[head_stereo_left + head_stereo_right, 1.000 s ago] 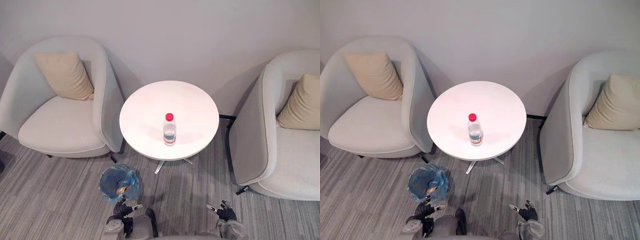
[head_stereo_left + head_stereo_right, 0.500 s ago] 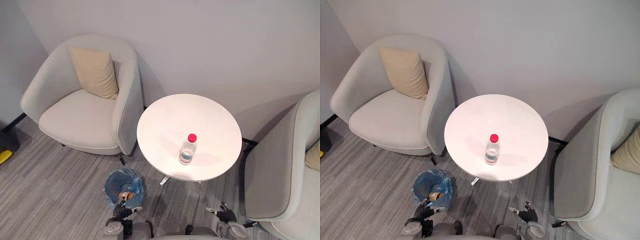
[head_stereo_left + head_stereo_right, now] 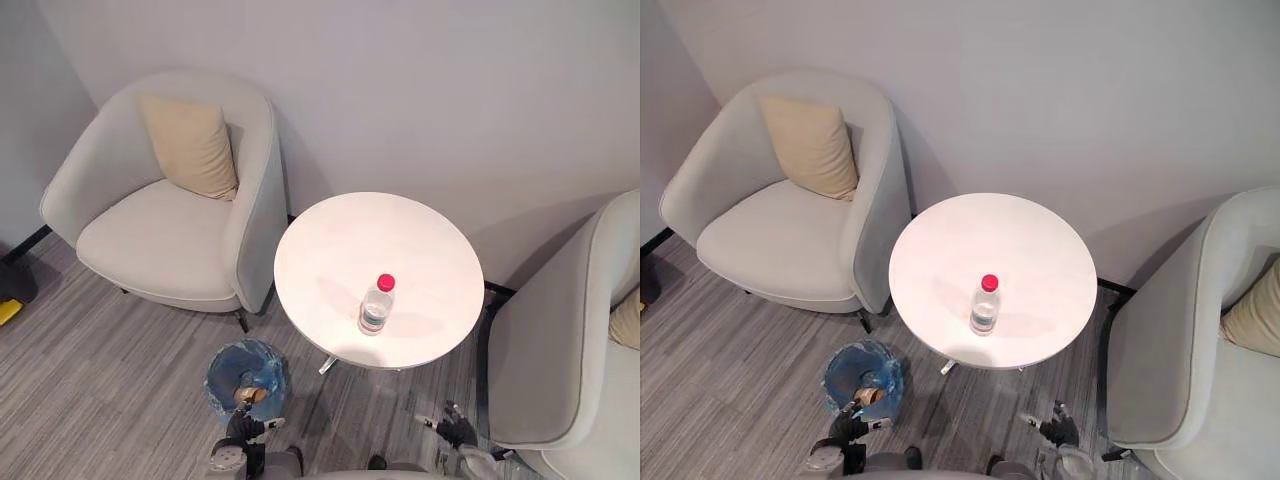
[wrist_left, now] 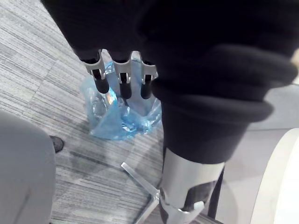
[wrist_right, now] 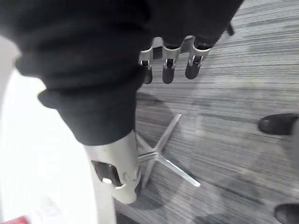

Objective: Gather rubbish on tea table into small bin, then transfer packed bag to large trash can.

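A clear plastic bottle (image 3: 376,305) with a red cap stands upright on the round white tea table (image 3: 330,250), towards its near edge. On the floor left of the table's foot sits the small bin (image 3: 246,371), lined with a blue bag (image 4: 117,122) and holding something brown. My left hand (image 3: 243,434) hangs low just this side of the bin, fingers (image 4: 122,80) relaxed and empty. My right hand (image 3: 455,431) hangs low at the table's near right, fingers (image 5: 167,63) relaxed, holding nothing.
A grey armchair (image 3: 170,225) with a beige cushion (image 3: 190,145) stands left of the table, another armchair (image 3: 570,330) on the right. A wall runs behind. The table's metal cross foot (image 5: 161,151) spreads over the striped grey carpet. A dark object (image 3: 12,285) lies at the far left.
The camera has swung left over the last second, then settled; both hands still hang low in view. Bottle, table and bin stay where they were.
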Robot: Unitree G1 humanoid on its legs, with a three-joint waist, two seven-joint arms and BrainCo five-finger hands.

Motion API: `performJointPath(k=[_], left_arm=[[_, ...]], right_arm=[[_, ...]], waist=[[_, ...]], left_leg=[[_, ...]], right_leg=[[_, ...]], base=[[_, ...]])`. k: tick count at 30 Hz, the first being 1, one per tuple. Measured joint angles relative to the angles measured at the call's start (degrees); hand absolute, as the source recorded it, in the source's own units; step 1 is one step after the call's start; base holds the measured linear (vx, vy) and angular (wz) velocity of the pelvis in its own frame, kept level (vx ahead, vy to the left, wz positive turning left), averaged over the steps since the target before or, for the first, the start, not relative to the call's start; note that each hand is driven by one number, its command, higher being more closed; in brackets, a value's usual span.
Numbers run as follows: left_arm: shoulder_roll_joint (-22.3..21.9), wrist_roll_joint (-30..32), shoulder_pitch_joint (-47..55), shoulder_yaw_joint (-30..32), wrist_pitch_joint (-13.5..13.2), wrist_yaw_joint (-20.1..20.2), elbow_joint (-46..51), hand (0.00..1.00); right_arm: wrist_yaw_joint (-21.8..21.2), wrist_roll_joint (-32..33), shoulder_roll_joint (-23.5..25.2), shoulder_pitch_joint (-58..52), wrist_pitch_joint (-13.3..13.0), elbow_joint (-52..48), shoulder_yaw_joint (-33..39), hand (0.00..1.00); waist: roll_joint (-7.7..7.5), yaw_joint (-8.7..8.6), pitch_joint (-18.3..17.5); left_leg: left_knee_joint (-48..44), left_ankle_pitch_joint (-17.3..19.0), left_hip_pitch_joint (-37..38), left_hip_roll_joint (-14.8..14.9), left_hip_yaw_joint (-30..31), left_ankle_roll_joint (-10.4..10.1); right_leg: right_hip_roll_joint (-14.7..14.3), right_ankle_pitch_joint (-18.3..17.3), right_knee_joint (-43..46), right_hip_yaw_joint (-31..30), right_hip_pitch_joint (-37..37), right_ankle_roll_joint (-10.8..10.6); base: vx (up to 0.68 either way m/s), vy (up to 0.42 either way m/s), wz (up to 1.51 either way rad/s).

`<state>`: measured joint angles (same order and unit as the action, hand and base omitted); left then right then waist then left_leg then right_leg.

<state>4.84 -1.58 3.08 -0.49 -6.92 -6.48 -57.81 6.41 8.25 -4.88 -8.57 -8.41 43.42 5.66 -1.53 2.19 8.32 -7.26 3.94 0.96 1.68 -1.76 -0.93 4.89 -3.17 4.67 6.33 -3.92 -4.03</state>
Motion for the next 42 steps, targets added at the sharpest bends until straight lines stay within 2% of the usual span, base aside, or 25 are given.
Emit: performJointPath(k=[5, 8, 10, 17, 19, 25, 35, 39, 40, 42], left_arm=[[0.9, 0.1, 1.6, -1.3, -0.2, 0.0, 1.8, 0.0], [1.6, 0.0, 3.2, -1.9, -0.6, 0.1, 3.7, 0.0], [1.7, 0.0, 3.5, -2.2, -0.8, 0.1, 3.9, 0.0], [2.3, 0.1, 4.8, -4.1, -1.1, 0.3, 6.2, 0.0], [2.3, 0.1, 5.0, -4.3, -1.1, 0.3, 6.7, 0.0], [2.3, 0.0, 5.0, -4.9, -1.2, 0.5, 6.8, 0.0], [2.2, 0.0, 4.9, -5.1, -2.0, 0.6, 6.7, 0.0], [2.1, 0.0, 4.7, -5.1, -2.4, 0.4, 6.7, 0.0], [1.9, 0.0, 4.4, -5.2, -2.5, 0.3, 6.7, 0.0], [1.8, -0.1, 4.0, -5.1, -2.6, 0.2, 6.7, 0.0]], right_arm=[[1.1, -2.5, -3.3, -1.1, -1.1, -10.8, 0.1, 0.0], [1.1, -4.5, -3.8, -1.1, -1.9, -16.9, 0.1, 0.0], [1.1, -5.6, -3.9, -1.3, -2.4, -19.9, 0.1, 0.0], [0.8, -7.7, -5.9, -1.9, -3.0, -25.4, -0.3, 0.0], [0.5, -7.8, -7.3, -1.8, -3.4, -27.0, -2.6, 0.0], [-0.7, -8.2, -8.0, 1.1, -4.6, -27.1, -6.7, 0.0], [-1.0, -8.2, -8.0, 4.3, -4.8, -26.7, -11.3, 0.0], [0.2, -8.2, -8.0, 8.1, -4.8, -23.3, -12.5, 0.0], [1.1, -8.2, -7.9, 9.8, -4.7, -21.3, -13.4, 0.0], [1.2, -8.2, -7.7, 11.9, -4.7, -20.0, -13.5, 0.0]], waist=[[-0.12, -0.15, -0.7], [-0.36, -1.25, -1.0], [-0.25, -1.32, -1.0], [0.54, -1.29, -1.8], [0.7, -1.31, -1.8], [0.83, -1.21, -1.8], [1.29, -1.0, -1.6], [1.31, -0.21, -1.4], [1.5, 0.4, -1.1], [1.77, 0.49, 0.0]], left_leg=[[2.9, -1.5, 1.0, -0.6, -0.1, 0.1], [3.9, -1.9, 1.0, -0.6, -0.1, 0.0], [4.4, -1.9, 1.2, -0.6, -0.2, -0.2], [4.4, -2.0, 0.7, -0.7, -0.4, 0.1], [4.5, -2.0, 0.4, -0.8, -0.1, 0.2], [4.3, -2.0, -0.1, -1.1, 0.8, 0.2], [4.4, -2.4, -2.1, -1.8, 3.4, 0.3], [5.1, -3.0, -2.4, -1.9, 3.9, 0.3], [5.2, -3.3, -2.7, -2.0, 4.8, 0.3], [5.3, -3.6, -3.2, -2.1, 5.5, 0.3]], right_leg=[[0.4, 1.1, -1.2, -0.3, 0.3, -0.2], [0.4, 1.5, -2.0, -0.4, 0.4, -0.1], [0.3, 1.5, -2.1, -0.6, 0.4, -0.1], [0.2, 1.7, -2.9, -0.9, 0.7, -0.3], [0.2, 1.7, -3.2, -0.5, 0.5, -0.3], [0.1, 1.7, -3.5, 0.5, 0.3, -0.3], [0.6, 1.6, -3.8, 3.0, 1.3, -0.3], [0.6, 1.6, -4.0, 3.6, 1.3, -0.3], [0.6, 1.6, -4.2, 4.5, 1.2, -0.3], [0.6, 1.6, -4.2, 4.9, 1.3, -0.3]], base=[[-0.09, 0.023, -0.02], [-0.05, -0.002, -0.01], [-0.03, -0.006, -0.04], [0.05, -0.008, -0.03], [0.07, -0.01, 0.06], [-0.01, -0.007, 0.09], [-0.03, -0.003, 0.12], [0.02, -0.008, 0.12], [-0.01, -0.016, 0.27], [-0.03, -0.012, 0.23]])
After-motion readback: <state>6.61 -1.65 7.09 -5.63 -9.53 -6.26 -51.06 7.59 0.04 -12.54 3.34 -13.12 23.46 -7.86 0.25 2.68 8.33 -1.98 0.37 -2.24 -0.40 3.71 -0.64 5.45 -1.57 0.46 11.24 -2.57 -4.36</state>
